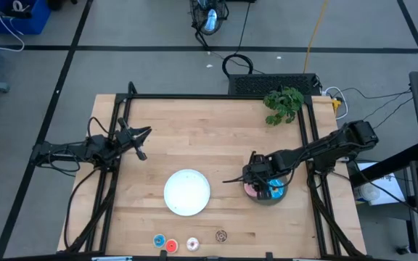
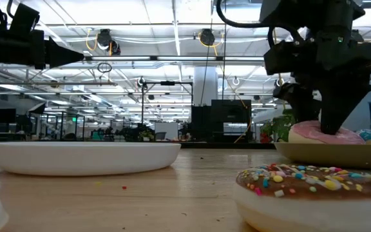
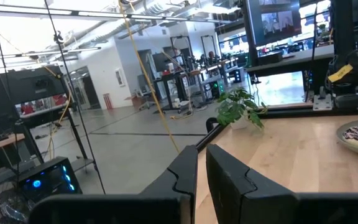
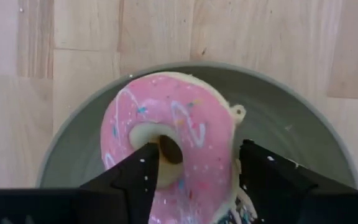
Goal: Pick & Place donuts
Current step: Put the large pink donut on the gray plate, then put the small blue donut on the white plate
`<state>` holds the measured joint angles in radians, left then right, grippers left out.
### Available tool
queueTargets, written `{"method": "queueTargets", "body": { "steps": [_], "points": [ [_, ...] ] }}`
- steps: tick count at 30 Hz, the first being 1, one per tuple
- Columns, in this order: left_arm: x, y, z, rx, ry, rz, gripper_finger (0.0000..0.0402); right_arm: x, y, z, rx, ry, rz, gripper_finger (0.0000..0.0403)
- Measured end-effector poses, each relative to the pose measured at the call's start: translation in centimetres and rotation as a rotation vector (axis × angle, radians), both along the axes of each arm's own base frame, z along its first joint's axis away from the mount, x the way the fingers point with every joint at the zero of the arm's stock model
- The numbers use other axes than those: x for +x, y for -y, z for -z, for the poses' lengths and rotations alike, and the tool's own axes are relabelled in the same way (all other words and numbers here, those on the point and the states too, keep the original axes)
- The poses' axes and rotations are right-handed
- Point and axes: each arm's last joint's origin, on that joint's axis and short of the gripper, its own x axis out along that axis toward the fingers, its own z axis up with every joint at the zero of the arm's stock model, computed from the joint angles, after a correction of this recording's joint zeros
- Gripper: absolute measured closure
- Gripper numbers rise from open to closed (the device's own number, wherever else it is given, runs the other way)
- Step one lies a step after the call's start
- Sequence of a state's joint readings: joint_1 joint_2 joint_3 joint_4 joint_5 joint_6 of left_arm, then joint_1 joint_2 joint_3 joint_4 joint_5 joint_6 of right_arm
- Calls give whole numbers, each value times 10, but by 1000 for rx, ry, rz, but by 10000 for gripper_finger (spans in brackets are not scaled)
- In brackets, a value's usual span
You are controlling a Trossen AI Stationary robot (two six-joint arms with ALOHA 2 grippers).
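A pink donut (image 4: pixel 166 130) lies flat on a grey plate (image 4: pixel 291 118) at the table's right, with a blue donut (image 1: pixel 276 191) beside it. My right gripper (image 4: pixel 201 162) points steeply down over the pink donut and is open. One finger stands in the donut's hole and the other just outside its rim. Several mini donuts lie by the near edge: blue (image 1: pixel 160 240), red (image 1: pixel 170 246), white (image 1: pixel 192 243) and brown with sprinkles (image 1: pixel 221 235). My left gripper (image 1: pixel 142 141) waits shut and raised at the table's left. My right gripper comes from above with one finger (image 4: pixel 143 171) in the hole of the pink donut and the other (image 4: pixel 263 168) beside its outer rim (image 4: pixel 232 149). I cannot tell whether either finger touches it. The donut lies flat on the grey plate.
A round white plate (image 1: pixel 187 192) sits at the table's middle, toward the near edge. A green plant (image 1: pixel 284 103) stands at the far right corner. Black frame rails (image 1: pixel 216 96) run along the table's far, left and right sides.
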<state>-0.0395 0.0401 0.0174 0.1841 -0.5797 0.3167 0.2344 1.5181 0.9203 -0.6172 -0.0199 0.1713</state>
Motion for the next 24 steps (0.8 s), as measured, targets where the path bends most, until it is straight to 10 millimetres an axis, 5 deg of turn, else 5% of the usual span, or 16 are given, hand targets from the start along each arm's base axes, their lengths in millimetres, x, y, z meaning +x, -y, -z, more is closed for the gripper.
{"method": "queueTargets", "body": {
  "steps": [8,15,19,24],
  "points": [
    [0,0,0,-1,0,0,360,9,1,-26,-47,24,6,169],
    [0,0,0,-3,1,1,360,3,2,-60,-13,133,19,194],
    [0,0,0,-5,0,-6,360,-11,2,-81,3,224,2,241],
    [0,0,0,-5,1,-6,360,-41,6,-98,0,346,-74,346]
  ]
}}
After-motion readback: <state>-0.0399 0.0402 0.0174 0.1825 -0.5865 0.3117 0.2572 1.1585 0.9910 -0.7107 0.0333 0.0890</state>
